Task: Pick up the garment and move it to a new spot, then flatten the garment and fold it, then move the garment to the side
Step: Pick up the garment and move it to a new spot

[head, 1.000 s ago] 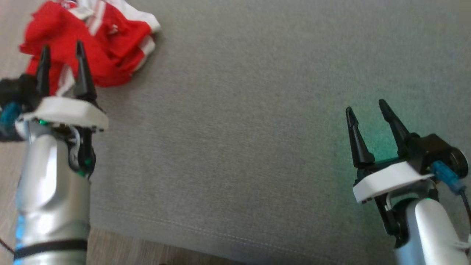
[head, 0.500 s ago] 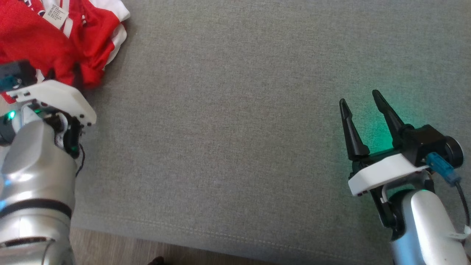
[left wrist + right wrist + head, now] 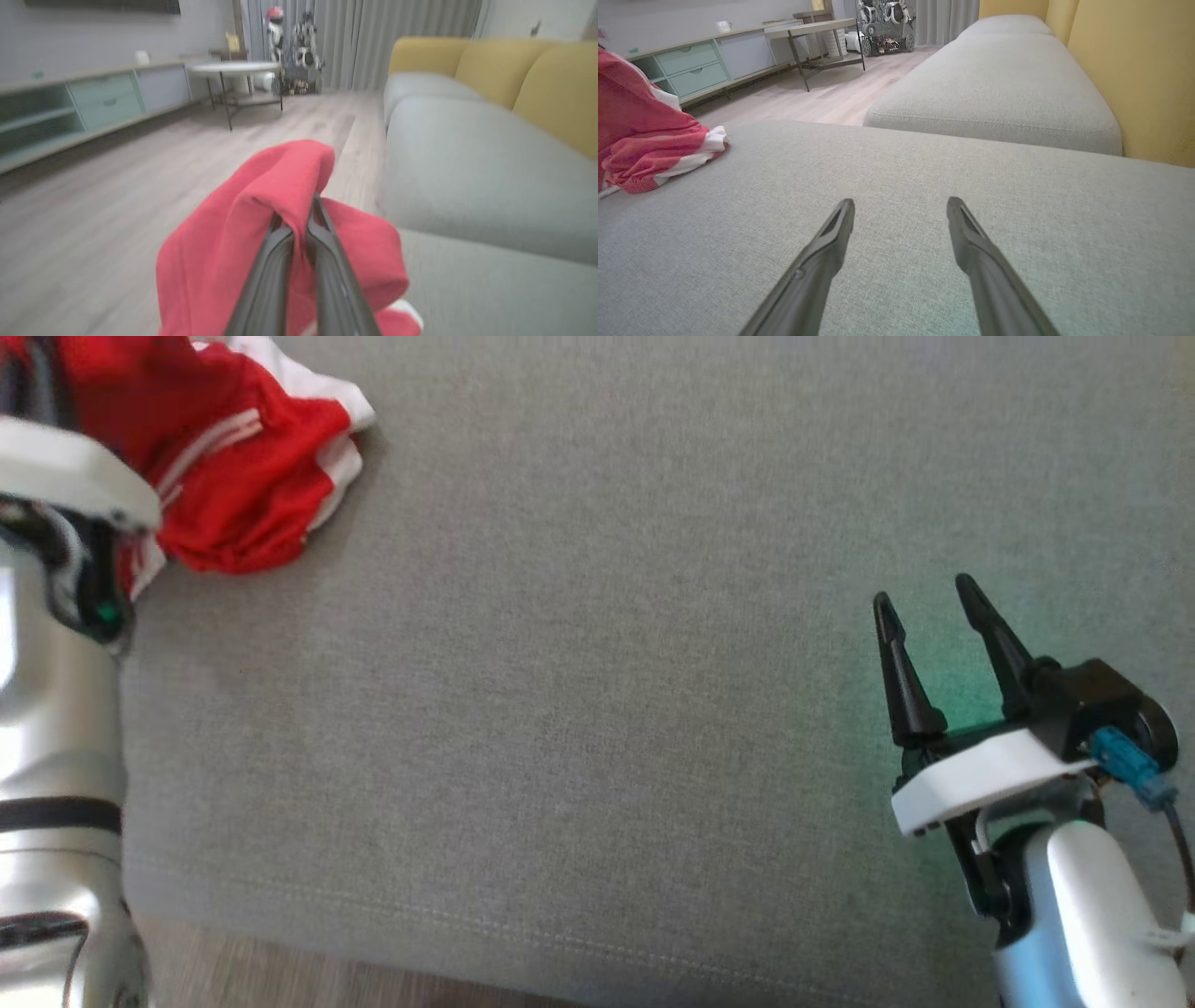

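The red garment (image 3: 233, 495) with white stripes lies crumpled at the far left corner of the grey sofa cushion (image 3: 597, 709). The left fingers (image 3: 271, 275) are pressed together on a raised fold of the garment, and red cloth drapes over their tips. The right fingers (image 3: 901, 681) stand spread apart, holding nothing. They are above the bare cushion on its right side, well apart from the garment. Wooden floor (image 3: 280, 980) shows past the cushion's near edge.
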Motion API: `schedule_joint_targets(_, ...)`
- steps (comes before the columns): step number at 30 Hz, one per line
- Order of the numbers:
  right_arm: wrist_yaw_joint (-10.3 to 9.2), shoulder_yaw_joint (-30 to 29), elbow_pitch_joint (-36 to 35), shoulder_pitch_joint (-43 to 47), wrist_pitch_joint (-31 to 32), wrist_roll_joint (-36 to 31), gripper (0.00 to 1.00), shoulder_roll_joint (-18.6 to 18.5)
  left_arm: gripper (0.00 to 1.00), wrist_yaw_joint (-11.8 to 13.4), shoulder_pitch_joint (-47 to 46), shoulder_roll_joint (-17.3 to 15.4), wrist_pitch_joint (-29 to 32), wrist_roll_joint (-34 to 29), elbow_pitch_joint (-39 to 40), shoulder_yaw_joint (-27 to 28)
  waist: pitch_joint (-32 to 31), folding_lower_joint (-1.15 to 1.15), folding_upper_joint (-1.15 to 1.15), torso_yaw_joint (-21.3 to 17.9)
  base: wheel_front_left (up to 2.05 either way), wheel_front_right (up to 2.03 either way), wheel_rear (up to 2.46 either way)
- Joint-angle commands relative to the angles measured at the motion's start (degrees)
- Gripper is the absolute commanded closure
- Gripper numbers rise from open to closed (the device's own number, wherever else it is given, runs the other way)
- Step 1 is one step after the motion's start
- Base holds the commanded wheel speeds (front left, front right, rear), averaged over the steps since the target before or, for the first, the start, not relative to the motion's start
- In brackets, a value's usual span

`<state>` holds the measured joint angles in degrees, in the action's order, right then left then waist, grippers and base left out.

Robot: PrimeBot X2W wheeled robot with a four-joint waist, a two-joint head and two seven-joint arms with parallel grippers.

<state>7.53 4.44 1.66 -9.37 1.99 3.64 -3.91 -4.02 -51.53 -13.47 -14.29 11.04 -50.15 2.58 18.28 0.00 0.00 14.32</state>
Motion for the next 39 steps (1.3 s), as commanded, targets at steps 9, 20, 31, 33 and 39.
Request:
schedule_joint_targets(9,-0.04,-0.5,-0.4,3.8,-2.0,1.9,0.0,1.0,1.0,-0.2,10.5,-3.0,-0.7,-2.2,23.7,1.8,-10.0,0.0,0.0,-0.8,0.0,0.0,0.0)
schedule_joint_targets(20,-0.04,-2.2,-1.0,9.0,-2.8,5.4,0.0,1.0,1.0,1.3,31.4,0.6,3.3,-1.6,45.0,0.3,-15.5,0.0,0.0,-3.9,0.0,0.0,0.0)
schedule_joint_targets(31,-0.04,-1.5,-3.6,8.7,-1.5,5.4,0.0,1.0,1.0,0.6,39.7,5.8,8.2,-2.5,53.2,-8.6,-12.8,0.0,0.0,-11.4,0.0,0.0,0.0)
schedule_joint_targets(33,-0.04,-1.1,-4.1,7.9,-1.4,5.4,0.0,1.0,1.0,0.0,38.0,6.4,8.4,-3.0,52.0,-10.9,-11.3,0.0,0.0,-13.6,0.0,0.0,0.0)
schedule_joint_targets(39,-0.04,0.0,-5.0,4.5,-1.8,5.6,0.0,1.0,1.0,-1.8,28.9,8.1,8.4,-4.0,47.2,-17.7,-4.9,0.0,0.0,-21.0,0.0,0.0,0.0)
